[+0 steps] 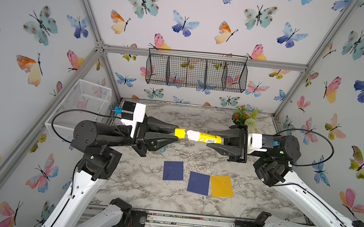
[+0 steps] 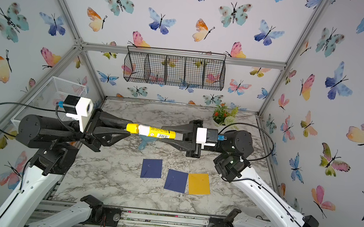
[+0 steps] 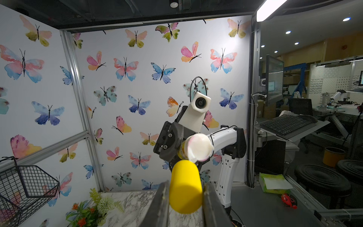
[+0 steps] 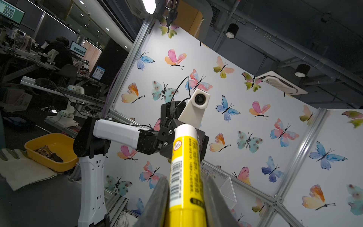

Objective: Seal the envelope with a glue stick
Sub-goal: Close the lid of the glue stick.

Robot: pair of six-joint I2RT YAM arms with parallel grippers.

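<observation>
The glue stick (image 1: 206, 137) (image 2: 159, 133) hangs level above the marble table, with my right gripper (image 1: 208, 138) (image 4: 185, 182) shut on its yellow labelled body (image 4: 185, 167). Its white tip (image 3: 199, 146) is bare. My left gripper (image 1: 177, 133) (image 3: 185, 188) faces it and is shut on the yellow cap (image 1: 180, 133) (image 3: 185, 186). A small gap separates cap and tip. Below, nearer the front, three paper squares lie flat in both top views. Two are dark blue (image 1: 173, 170) (image 1: 198, 183). One is yellow-orange (image 1: 221, 186) and touches the second blue one.
A black wire basket (image 1: 196, 73) hangs on the back wall. A white mesh basket (image 1: 80, 105) stands at the left edge. At the back right is a small potted plant (image 1: 244, 117). A pale blue object (image 2: 144, 142) lies on the table (image 1: 136, 183) under the grippers.
</observation>
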